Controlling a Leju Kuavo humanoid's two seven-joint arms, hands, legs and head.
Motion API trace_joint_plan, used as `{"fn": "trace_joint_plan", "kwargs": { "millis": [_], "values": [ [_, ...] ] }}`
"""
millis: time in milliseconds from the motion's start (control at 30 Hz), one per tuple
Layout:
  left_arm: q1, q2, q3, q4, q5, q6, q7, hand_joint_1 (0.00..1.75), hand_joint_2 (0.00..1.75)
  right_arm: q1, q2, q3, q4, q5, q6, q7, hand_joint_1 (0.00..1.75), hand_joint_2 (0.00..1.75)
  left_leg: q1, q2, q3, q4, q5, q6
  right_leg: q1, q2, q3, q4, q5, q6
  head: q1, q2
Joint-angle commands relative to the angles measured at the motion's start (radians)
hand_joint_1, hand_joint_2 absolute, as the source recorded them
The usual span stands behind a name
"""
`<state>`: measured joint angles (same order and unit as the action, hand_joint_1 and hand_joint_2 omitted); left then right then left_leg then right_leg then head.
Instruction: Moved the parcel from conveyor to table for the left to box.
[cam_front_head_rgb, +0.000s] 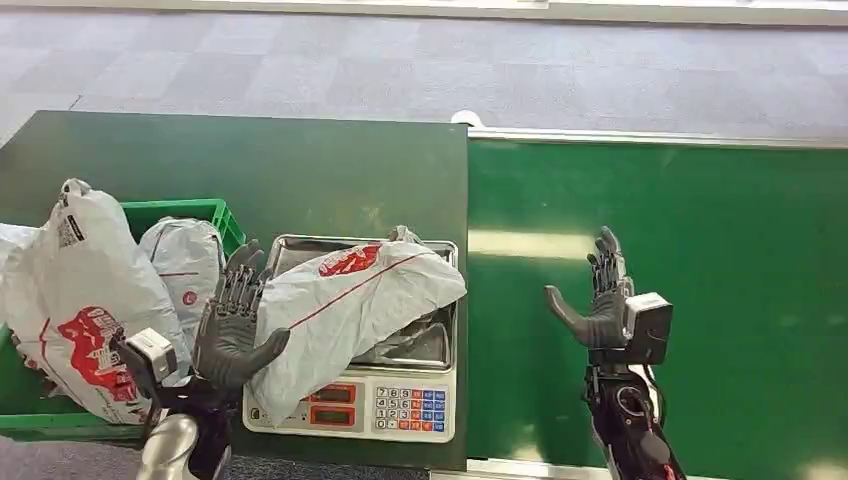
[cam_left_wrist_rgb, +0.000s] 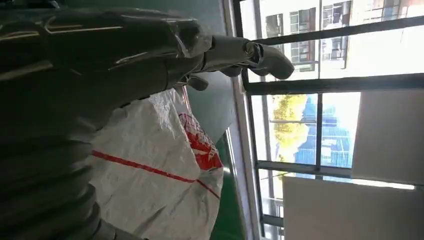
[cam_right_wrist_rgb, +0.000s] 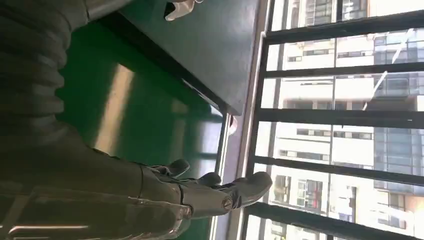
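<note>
Head view: parcel (cam_front_head_rgb: 345, 305) on scale (cam_front_head_rgb: 385, 400).

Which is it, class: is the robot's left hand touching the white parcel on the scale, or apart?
Touching. In the head view the left hand lies against the side of the white parcel resting across the scale, its thumb over the parcel's edge.

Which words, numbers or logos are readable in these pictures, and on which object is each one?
Only the scale's digit keys read clearly.
Scale keypad: digit keys, 7 8 9, 4 5 6, 1 2 3, 0.
Scale red displays: blurred.
Parcel on the scale tray: red logo, lettering illegible.
Large bag in the green crate: red logo and a dark label, both blurred.
Smaller grey bag: round red mark, unreadable.
</note>
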<state>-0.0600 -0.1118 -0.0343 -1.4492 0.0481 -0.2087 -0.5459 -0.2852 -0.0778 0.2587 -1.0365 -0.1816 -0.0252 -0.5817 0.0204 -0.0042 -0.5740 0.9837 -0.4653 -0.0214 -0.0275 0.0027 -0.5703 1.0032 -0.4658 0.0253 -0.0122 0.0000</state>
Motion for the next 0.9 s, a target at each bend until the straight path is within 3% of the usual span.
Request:
{"fn": "trace_joint_plan", "kwargs": {
  "millis": [33,167,300,467,500,567,667,900],
  "values": [
    [-0.022,0.03,-0.018,0.075,0.015,-0.037,0.039,0.0,1.75,-0.018,0.006,-0.008,0.034,0.006,0.002,0.037,0.0,1.75,0.0,0.0,0.001,-0.001,0.0,0.001,0.0,0.0,0.001,-0.001,0.0,-0.002,0.0,0.0],
    [-0.004,0.031,-0.017,0.099,0.007,-0.038,0.037,0.0,1.75,0.028,-0.001,-0.006,0.003,0.029,0.025,0.015,0.0,1.75,0.0,-0.001,0.003,-0.003,0.001,0.001,0.001,-0.002,0.003,-0.002,0.0,-0.003,0.0,0.0],
    [-0.009,0.027,-0.018,0.093,0.003,-0.038,0.025,0.0,1.75,0.009,-0.002,-0.012,0.002,0.045,0.044,0.014,0.0,1.75,0.0,0.0,0.001,-0.002,0.0,0.001,0.0,0.0,0.001,-0.001,0.0,-0.002,0.0,0.0],
    [-0.017,0.067,-0.076,0.092,-0.156,0.016,-0.031,0.0,1.75,0.0,0.012,0.007,0.023,0.089,0.097,0.0,0.0,1.75,0.0,0.0,0.0,-0.001,0.0,0.001,0.0,0.0,0.0,0.0,0.0,-0.001,0.0,0.0],
    [-0.026,0.119,-0.179,0.11,-0.429,0.145,0.01,0.0,1.75,-0.025,0.006,0.024,0.053,0.103,0.118,-0.005,0.0,1.75,0.0,0.001,0.001,-0.002,0.001,0.001,0.0,0.0,0.001,-0.001,0.001,-0.002,0.0,0.0],
    [-0.03,0.114,-0.195,0.146,-0.565,0.246,0.037,0.0,1.75,-0.053,0.002,0.024,0.092,0.107,0.13,-0.013,0.0,1.75,-0.001,0.0,0.001,-0.001,0.001,0.001,0.0,0.0,0.001,0.0,0.0,-0.002,0.0,0.0],
    [-0.038,0.131,-0.235,0.185,-0.693,0.207,0.133,0.0,1.75,-0.078,-0.001,0.026,0.129,0.112,0.15,-0.021,0.0,1.75,0.0,0.001,0.002,-0.002,0.001,0.001,0.0,0.0,0.001,-0.001,0.001,-0.002,-0.001,0.0],
    [-0.069,0.121,-0.249,0.27,-0.837,0.196,0.221,0.0,1.75,-0.054,0.008,0.012,0.1,0.13,0.144,-0.009,0.0,1.75,-0.001,-0.001,0.003,-0.002,0.001,0.001,0.0,-0.001,0.004,-0.002,0.0,-0.002,0.0,0.0]
  ]
}}
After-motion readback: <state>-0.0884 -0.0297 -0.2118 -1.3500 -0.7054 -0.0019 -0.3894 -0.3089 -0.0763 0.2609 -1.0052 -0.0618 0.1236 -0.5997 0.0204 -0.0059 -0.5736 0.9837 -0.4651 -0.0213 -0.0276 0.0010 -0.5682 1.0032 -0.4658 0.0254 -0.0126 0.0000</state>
